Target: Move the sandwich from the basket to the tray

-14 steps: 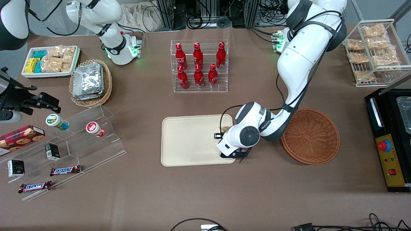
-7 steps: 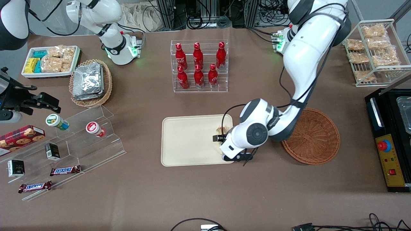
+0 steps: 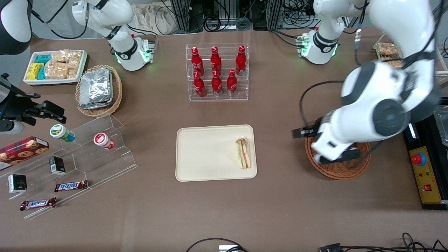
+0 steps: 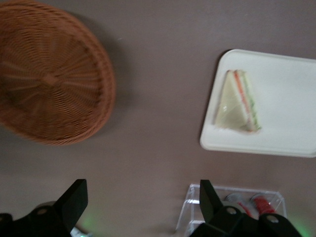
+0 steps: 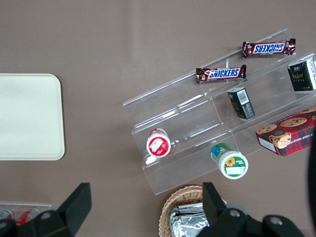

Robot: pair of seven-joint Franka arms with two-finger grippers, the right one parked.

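Observation:
The sandwich (image 3: 243, 158) (image 4: 237, 101), a wrapped white-bread wedge with green and orange-red layers, lies on the cream tray (image 3: 210, 154) (image 4: 289, 94), close to the tray edge that faces the basket. The reddish-brown wicker basket (image 3: 337, 171) (image 4: 49, 79) sits beside the tray toward the working arm's end; nothing shows inside it. My left gripper (image 3: 336, 156) (image 4: 142, 190) hangs raised above the basket, well apart from the sandwich. Its black fingertips (image 4: 76, 195) stand wide apart and open, with nothing between them. The arm hides much of the basket in the front view.
A clear rack of red cola bottles (image 3: 217, 71) stands farther from the front camera than the tray. A tiered acrylic shelf with snacks (image 3: 80, 154) and a tan basket of foil packs (image 3: 99, 90) lie toward the parked arm's end. A black control box (image 3: 425, 168) adjoins the wicker basket.
The gripper has let go of the sandwich, risen, and swung off the tray to above the basket. The sandwich now lies uncovered on the tray.

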